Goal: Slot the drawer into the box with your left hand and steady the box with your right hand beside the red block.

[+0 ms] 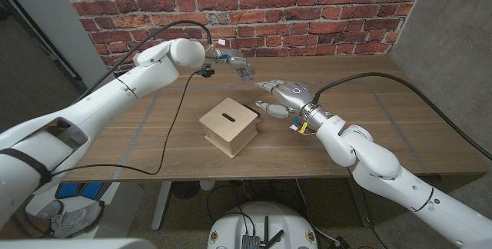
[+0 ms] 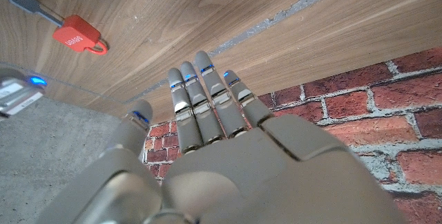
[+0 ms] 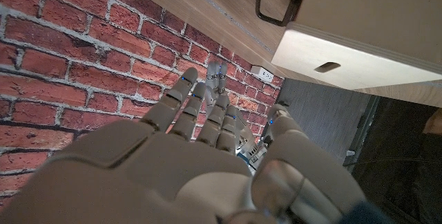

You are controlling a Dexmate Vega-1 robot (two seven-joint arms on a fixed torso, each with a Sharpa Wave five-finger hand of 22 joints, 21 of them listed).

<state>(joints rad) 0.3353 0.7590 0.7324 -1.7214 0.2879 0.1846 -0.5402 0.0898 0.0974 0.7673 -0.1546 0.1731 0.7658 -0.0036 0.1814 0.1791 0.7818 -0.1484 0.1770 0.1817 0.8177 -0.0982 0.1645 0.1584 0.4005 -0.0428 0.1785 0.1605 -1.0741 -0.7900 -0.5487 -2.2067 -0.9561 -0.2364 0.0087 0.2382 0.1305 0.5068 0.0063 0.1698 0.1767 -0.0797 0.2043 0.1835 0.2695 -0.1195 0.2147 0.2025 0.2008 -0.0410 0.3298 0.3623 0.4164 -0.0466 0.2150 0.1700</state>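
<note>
The box (image 1: 228,128) is pale, unpainted wood with a dark slot on top, standing on a brown wood-grain table (image 1: 369,118). Behind runs a red brick wall (image 1: 307,11) with light mortar lines. Both arms are glossy white; the left hand (image 1: 234,61) and right hand (image 1: 278,95) are silver-grey. A red tag (image 2: 79,34) lies on the table.

A wooden worktop (image 1: 369,126) with plank grain and faint tape lines stands against a red brick wall (image 1: 323,3). A pale wooden box (image 1: 229,127) with a slot in its top sits on it, just left of the frame's middle. In the left wrist view, a red tag (image 2: 79,34) on a grey strap lies on the boards.
</note>
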